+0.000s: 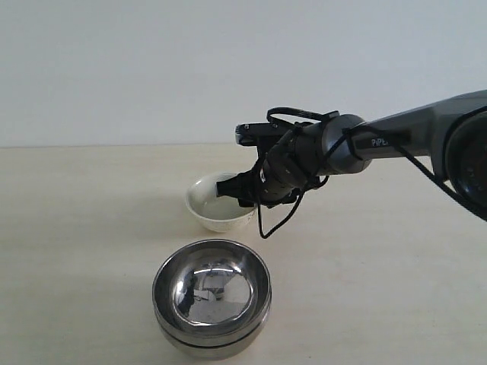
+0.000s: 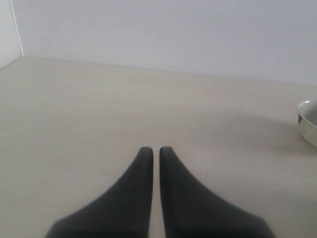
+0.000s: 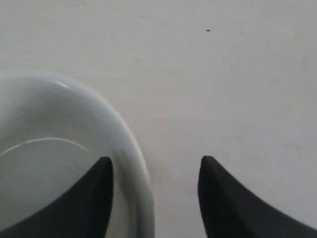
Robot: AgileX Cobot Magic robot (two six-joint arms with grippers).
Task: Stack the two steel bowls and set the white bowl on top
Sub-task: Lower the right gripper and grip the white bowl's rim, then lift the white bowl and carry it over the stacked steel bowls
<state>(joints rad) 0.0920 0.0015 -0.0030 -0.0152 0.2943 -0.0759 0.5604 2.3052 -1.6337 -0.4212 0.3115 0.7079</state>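
Note:
The two steel bowls (image 1: pixel 211 304) sit nested one inside the other near the table's front, shiny and mirror-like; an edge of them (image 2: pixel 308 122) shows in the left wrist view. Behind them stands the white bowl (image 1: pixel 217 204) on the table. My right gripper (image 1: pixel 237 190) is open and straddles the white bowl's rim (image 3: pixel 130 144): one finger is inside the bowl, the other outside over the table. My left gripper (image 2: pixel 156 149) is shut on nothing, above bare table, and is out of the exterior view.
The pale beige table (image 1: pixel 84 213) runs back to a plain white wall (image 1: pixel 152 68). The right arm (image 1: pixel 396 137) reaches in from the right edge with a loose black cable (image 1: pixel 266 224) hanging under its wrist.

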